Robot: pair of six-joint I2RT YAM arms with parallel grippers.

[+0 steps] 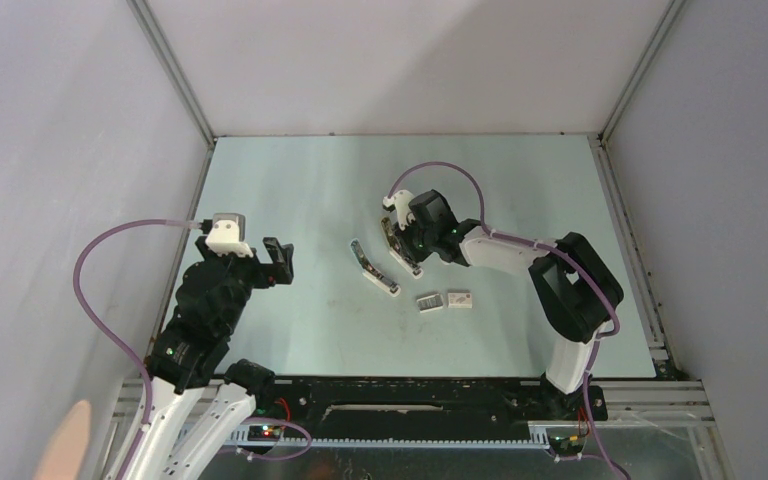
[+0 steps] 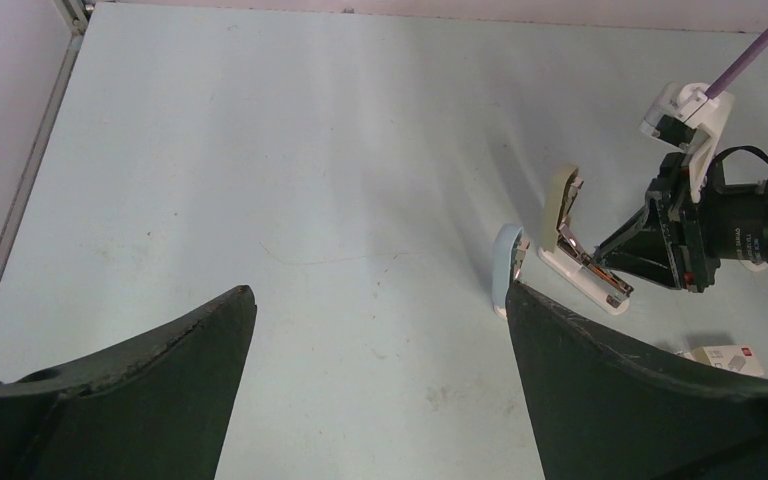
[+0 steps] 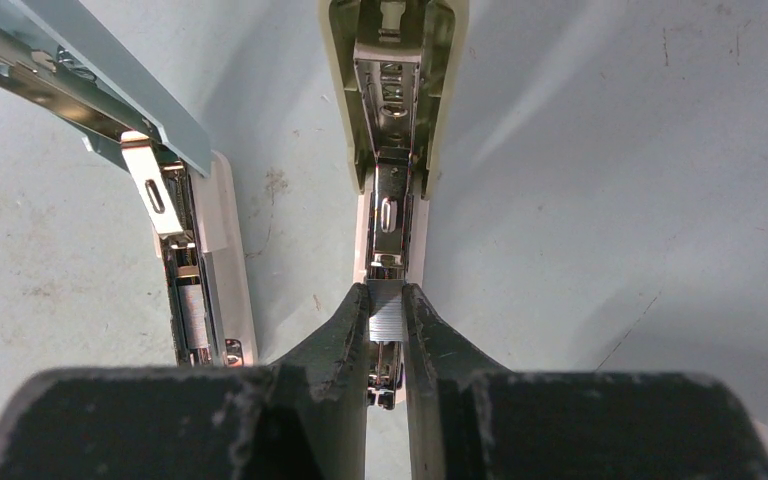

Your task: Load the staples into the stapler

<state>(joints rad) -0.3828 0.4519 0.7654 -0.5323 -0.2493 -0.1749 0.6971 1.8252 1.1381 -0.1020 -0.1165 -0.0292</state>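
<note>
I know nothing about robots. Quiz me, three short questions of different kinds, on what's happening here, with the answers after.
1. True or false: the left gripper is gripping something.
2. What is pinched in the right gripper? A. a strip of staples; B. a pen; C. nothing.
3. How many opened staplers sit on the table?

Key: 1 false, it is open and empty. 2 A. 3 two: the cream stapler and the blue-grey stapler.
</note>
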